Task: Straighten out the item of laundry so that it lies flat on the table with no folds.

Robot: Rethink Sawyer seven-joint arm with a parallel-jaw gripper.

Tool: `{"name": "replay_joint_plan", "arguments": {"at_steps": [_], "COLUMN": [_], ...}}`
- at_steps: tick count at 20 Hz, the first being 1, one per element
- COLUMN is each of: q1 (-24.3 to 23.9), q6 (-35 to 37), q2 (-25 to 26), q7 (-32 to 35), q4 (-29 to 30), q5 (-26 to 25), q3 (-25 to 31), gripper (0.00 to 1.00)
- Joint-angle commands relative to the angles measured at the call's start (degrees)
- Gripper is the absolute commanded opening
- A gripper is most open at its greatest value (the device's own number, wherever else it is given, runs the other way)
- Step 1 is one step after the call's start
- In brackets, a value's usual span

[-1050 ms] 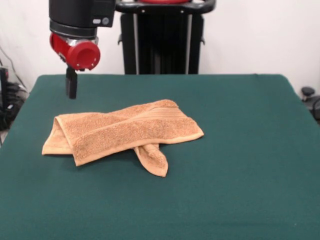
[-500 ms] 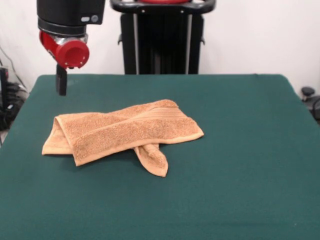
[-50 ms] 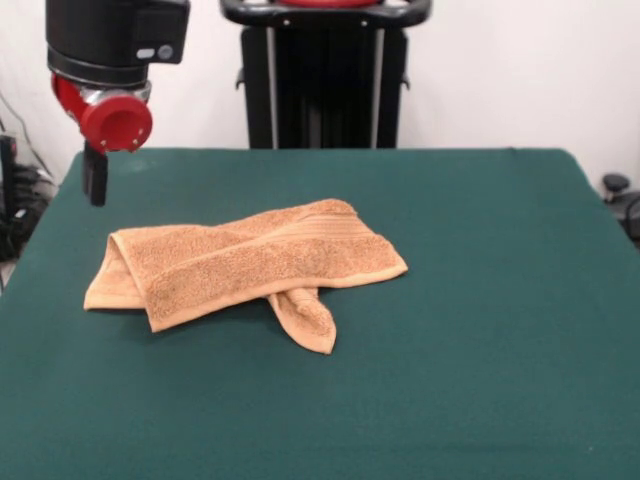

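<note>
We see a green worktop (image 3: 480,300) before a white wall. The end effector (image 3: 95,178) hangs above the worktop's far left corner, under a red and black wrist; only a single dark finger shows, so we cannot tell whether it is spread or pressed together, and it touches nothing. The towel (image 3: 245,265) lies apart from it, left of the worktop's centre, folded over itself, one corner poking out beneath its near edge.

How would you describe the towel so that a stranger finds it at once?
Look at the wide green table. Left of its middle lies an orange-tan towel, the only thing resting on the cloth. It is folded over itself, with one corner poking out beneath its near edge.
</note>
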Motion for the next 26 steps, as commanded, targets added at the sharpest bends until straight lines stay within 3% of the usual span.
{"name": "replay_joint_plan", "arguments": {"at_steps": [1,11,26], "q1": [3.2,1.6,5.2], "q6": [8.0,7.1,10.1], "q2": [4.0,4.7,6.8], "q7": [10.0,9.0,13.9], "q4": [-3.7,-3.8,-8.7], "q5": [1.1,2.9,6.0], "q3": [0.5,2.9,1.6], "gripper": [1.0,1.0,1.0]}}
